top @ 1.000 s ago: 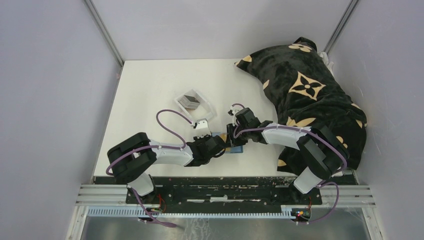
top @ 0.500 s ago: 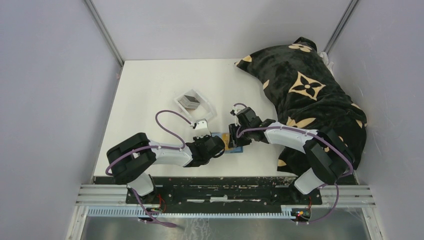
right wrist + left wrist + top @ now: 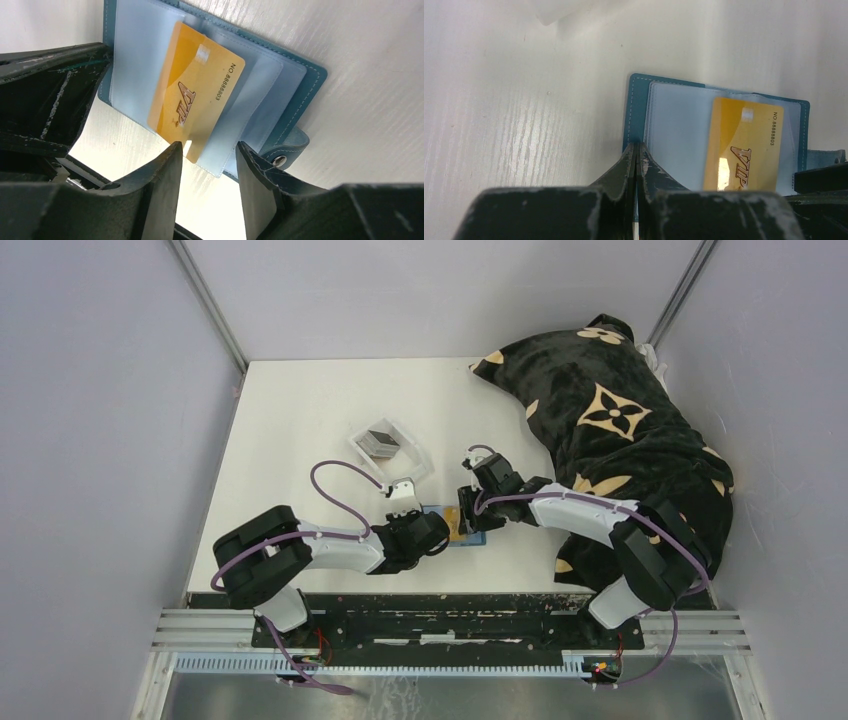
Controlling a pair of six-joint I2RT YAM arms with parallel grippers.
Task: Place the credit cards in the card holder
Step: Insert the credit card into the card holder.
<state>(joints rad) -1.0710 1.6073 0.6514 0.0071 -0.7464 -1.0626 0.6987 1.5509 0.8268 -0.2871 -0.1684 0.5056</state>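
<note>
Right pincer (image 3: 207, 150) has widened, freeing the gold card (image 3: 195, 95); left pincer (image 3: 637, 147) stays shut against the card holder (image 3: 636, 100).

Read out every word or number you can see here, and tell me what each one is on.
"VIP": big slanted letters on the gold card in the open card holder.
"NO 8888803": small print along that card's edge.
Dark cards in the clear tray: too small to read.
Blanket: flower motifs only, no letters.
</note>
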